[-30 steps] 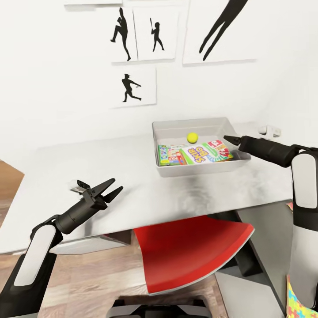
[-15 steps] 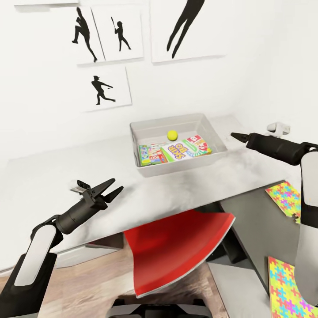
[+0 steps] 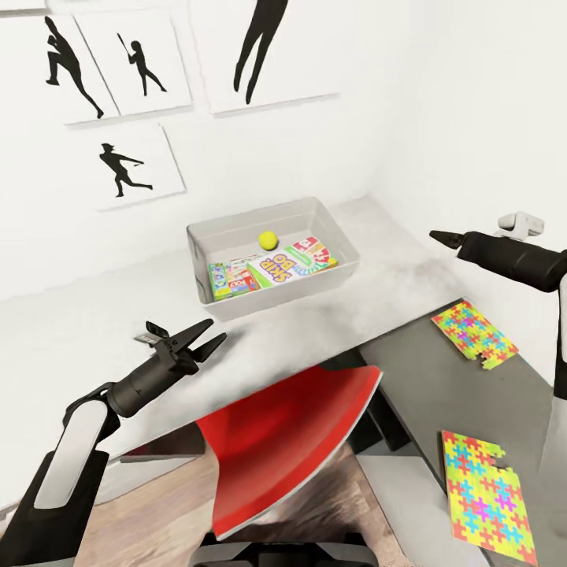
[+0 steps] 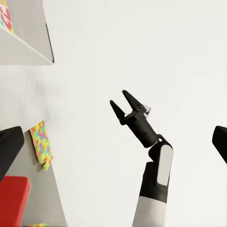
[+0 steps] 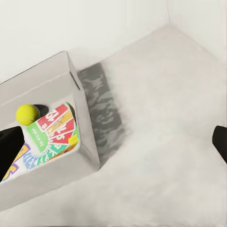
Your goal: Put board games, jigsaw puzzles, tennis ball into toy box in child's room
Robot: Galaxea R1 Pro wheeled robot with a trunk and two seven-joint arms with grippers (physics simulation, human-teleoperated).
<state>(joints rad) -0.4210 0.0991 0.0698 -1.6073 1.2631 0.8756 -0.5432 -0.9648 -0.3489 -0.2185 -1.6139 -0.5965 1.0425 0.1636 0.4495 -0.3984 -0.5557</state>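
The light-grey toy box (image 3: 340,246) stands on the pale table (image 3: 394,279). Inside it lie the tennis ball (image 3: 268,239), a yellow-green-red board game (image 3: 290,263) and a green-edged one (image 3: 227,279). Two jigsaw puzzles (image 3: 473,333) (image 3: 485,498) lie flat on the lower dark-grey section to the right. My right gripper (image 3: 435,235) hovers open over the table, right of the box and apart from it. My left gripper (image 3: 206,337) is open and empty above the table's front edge. The right wrist view looks down on the box (image 5: 86,124), ball (image 5: 27,114) and game (image 5: 54,130).
A red chair (image 3: 287,441) is pushed under the table in front of me. A small white camera mount sits on my right gripper. Black silhouette pictures (image 3: 130,161) hang above the table. The left wrist view catches my right gripper (image 4: 120,98) and one puzzle (image 4: 41,144).
The camera has turned right, so the box and pictures slid left and both puzzles came into view. My right gripper swung from the box's right rim out over the bare tabletop.
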